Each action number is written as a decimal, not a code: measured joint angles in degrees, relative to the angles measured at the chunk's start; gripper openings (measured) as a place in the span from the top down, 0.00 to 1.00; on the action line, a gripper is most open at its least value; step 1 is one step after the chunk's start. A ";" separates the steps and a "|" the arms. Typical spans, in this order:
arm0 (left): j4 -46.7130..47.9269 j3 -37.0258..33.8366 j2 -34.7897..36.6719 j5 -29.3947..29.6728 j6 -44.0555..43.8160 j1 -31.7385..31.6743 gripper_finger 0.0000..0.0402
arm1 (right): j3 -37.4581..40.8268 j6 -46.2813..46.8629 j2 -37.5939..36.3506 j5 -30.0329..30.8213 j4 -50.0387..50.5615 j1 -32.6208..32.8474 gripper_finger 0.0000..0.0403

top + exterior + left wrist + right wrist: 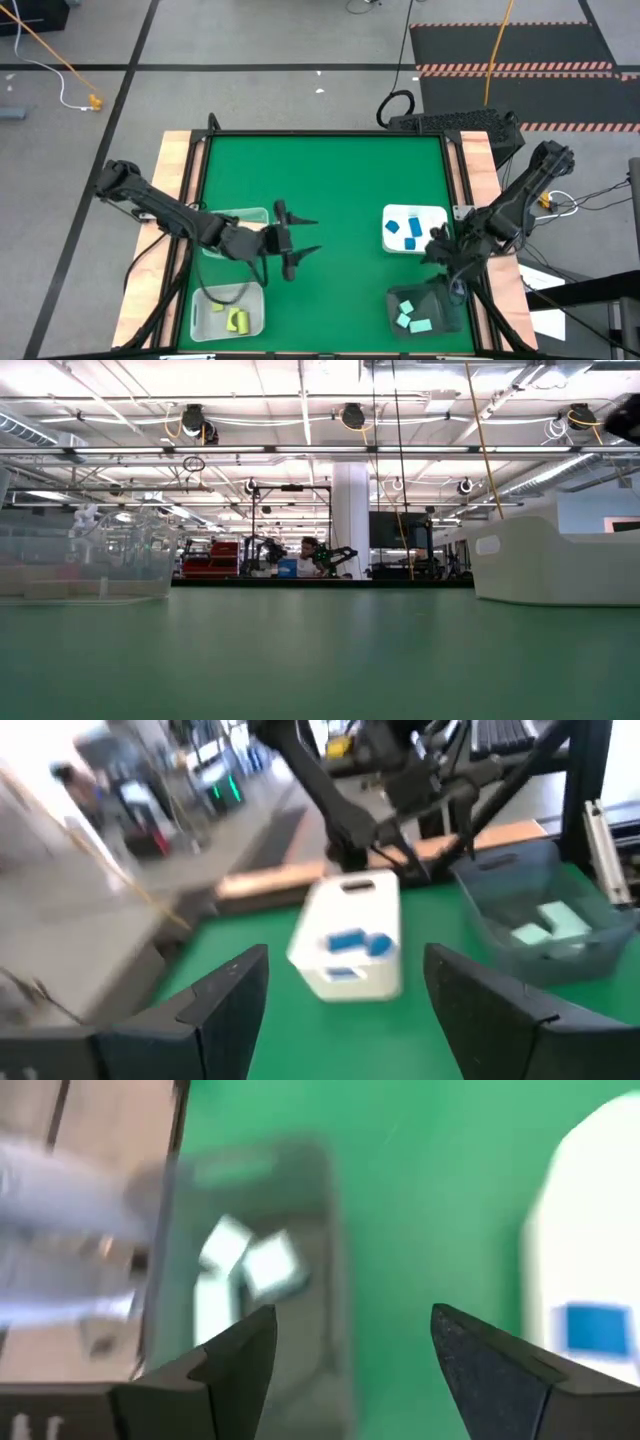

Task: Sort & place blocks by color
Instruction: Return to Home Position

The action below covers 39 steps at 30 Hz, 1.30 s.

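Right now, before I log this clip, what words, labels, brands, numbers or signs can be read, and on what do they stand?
None can be read in any view.
White tray: plain, no print visible.
Blue blocks: no marks visible.
Floor mat: red-and-white hazard stripes only, no words.
Room beyond the table, low view: any signs are too small to read.

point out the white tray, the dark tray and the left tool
white tray (pixel 434 219), high view, bare inner floor
dark tray (pixel 438 310), high view, bare inner floor
left tool (pixel 318 236), high view, midway between open fingertips
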State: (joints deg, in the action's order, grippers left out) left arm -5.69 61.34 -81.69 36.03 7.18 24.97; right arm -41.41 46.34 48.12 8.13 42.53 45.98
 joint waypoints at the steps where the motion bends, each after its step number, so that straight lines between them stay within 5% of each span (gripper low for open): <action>1: -0.29 0.00 0.91 0.00 3.08 -0.41 0.33 | 0.00 -0.57 -0.96 1.88 -0.30 -0.81 0.37; 6: 5.27 0.00 7.81 6.57 -1.37 -4.08 0.33 | -0.02 -3.67 -4.89 9.98 -0.27 -4.84 0.37; 11: 23.42 0.02 16.20 8.75 -11.09 -10.06 0.33 | -0.02 -8.06 -5.23 21.76 -1.27 -8.61 0.37; 16: 37.30 0.02 23.25 8.44 -11.99 -14.56 0.33 | -0.02 -13.47 -5.18 27.52 -5.28 -11.92 0.37; 25: 55.81 0.02 31.95 -0.77 -11.02 -22.87 0.33 | -0.02 -15.33 -4.97 32.69 -11.73 -21.85 0.37; 32: 58.11 -5.33 38.77 -5.51 -9.09 -27.50 0.33 | 1.96 -20.68 -3.50 32.51 -21.09 -28.99 0.37; 39: 48.19 -17.39 47.07 -7.62 -10.34 -28.08 0.33 | 12.50 -29.47 -3.46 32.15 -46.43 -32.78 0.37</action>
State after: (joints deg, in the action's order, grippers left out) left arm 42.50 43.95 -34.61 28.41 -3.16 -3.11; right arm -28.91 16.88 44.66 40.29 -3.89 13.20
